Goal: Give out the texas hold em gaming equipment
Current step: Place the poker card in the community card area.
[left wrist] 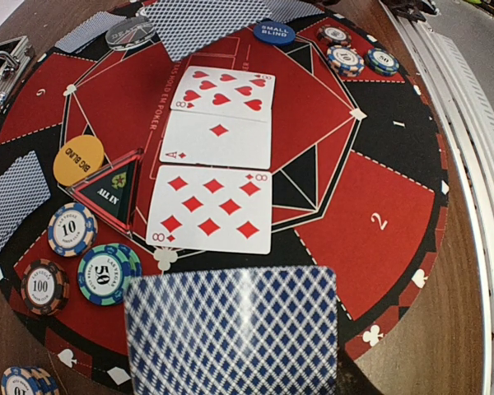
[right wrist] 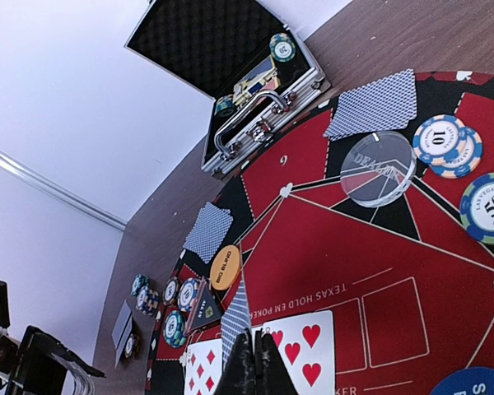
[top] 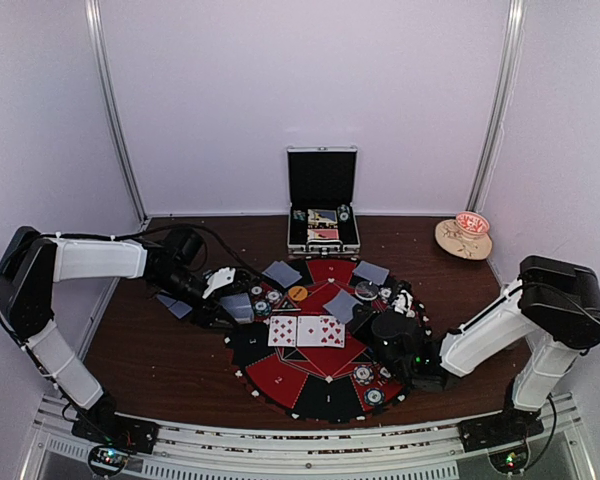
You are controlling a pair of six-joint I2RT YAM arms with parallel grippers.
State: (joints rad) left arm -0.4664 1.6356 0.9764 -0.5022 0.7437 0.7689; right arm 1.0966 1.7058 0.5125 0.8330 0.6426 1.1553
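Note:
A round red-and-black poker mat (top: 280,385) lies mid-table. Three face-up cards (left wrist: 218,140) lie in a row at its centre. My left gripper (top: 223,284) is at the mat's left edge. In its wrist view a blue-backed card (left wrist: 235,329) sits raised close to the camera and hides the fingers. My right gripper (right wrist: 255,366) is shut on a blue-backed card (right wrist: 239,317) seen nearly edge-on, just above the face-up cards; it also shows in the top view (top: 364,320). Chips (left wrist: 72,229), an orange big-blind disc (left wrist: 77,160), a blue small-blind disc (left wrist: 273,33) and a clear dealer button (right wrist: 377,169) lie on the mat.
An open metal case (top: 322,200) with more chips and cards stands behind the mat. A tan dish (top: 464,238) sits at the back right. Face-down cards (top: 280,272) lie round the mat's far rim, some off its left edge (top: 175,305). Chip stacks (top: 363,375) sit near the front right.

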